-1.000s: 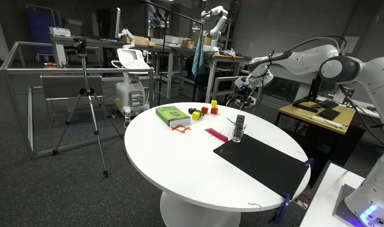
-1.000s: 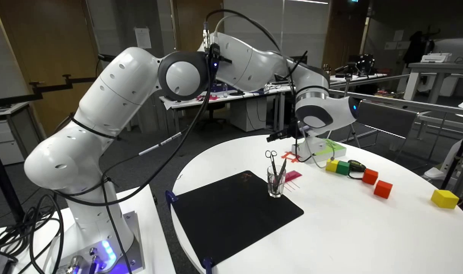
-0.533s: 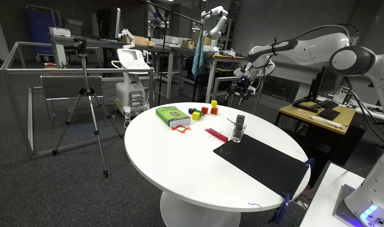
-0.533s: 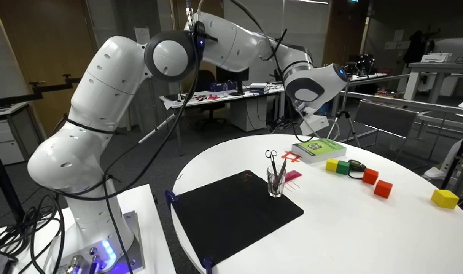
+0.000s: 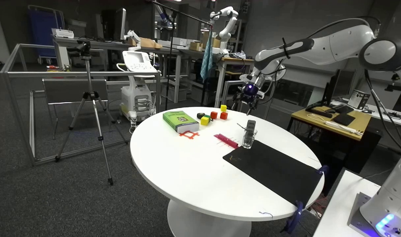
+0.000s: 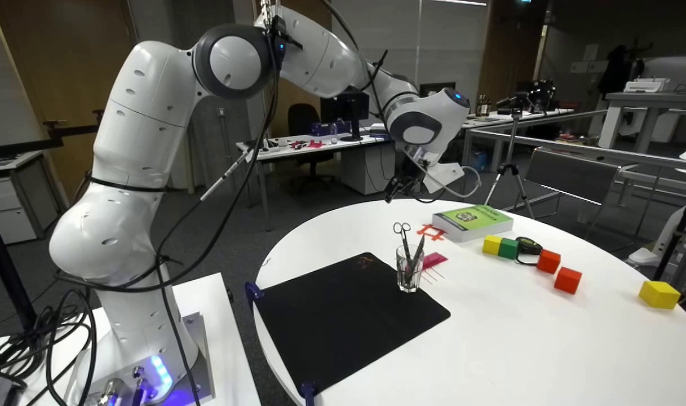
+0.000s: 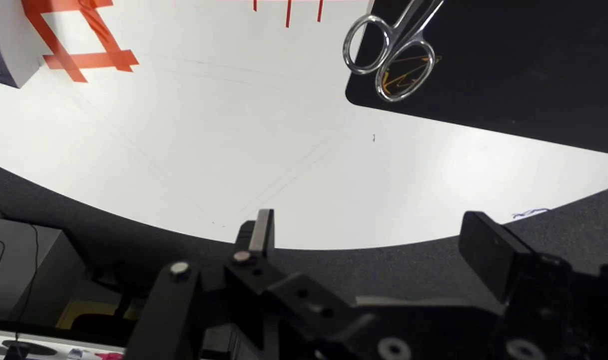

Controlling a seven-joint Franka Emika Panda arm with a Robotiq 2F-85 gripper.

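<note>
And there's your claw (image 7: 369,222), fingers spread wide with nothing between them, poised above the rim of the white table (image 6: 517,338). Nearest to it, the scissors (image 7: 394,40)! On the wrist view they lie ahead, up the frame and a touch right of your gap's middle. In an exterior view they poke out of the drinking glass (image 6: 408,270), loops sitting lower than your fingertips. Long axis: close to upright, leaning slightly, loops on top, blades down inside, with the glass right at the edge of the black mat (image 6: 343,321). Handsome things, bright silvery metal, two rounded loops, slim shanks. A dark tool (image 6: 419,248) shares that glass, perhaps a pen or knife; you can't really tell from here.
</note>
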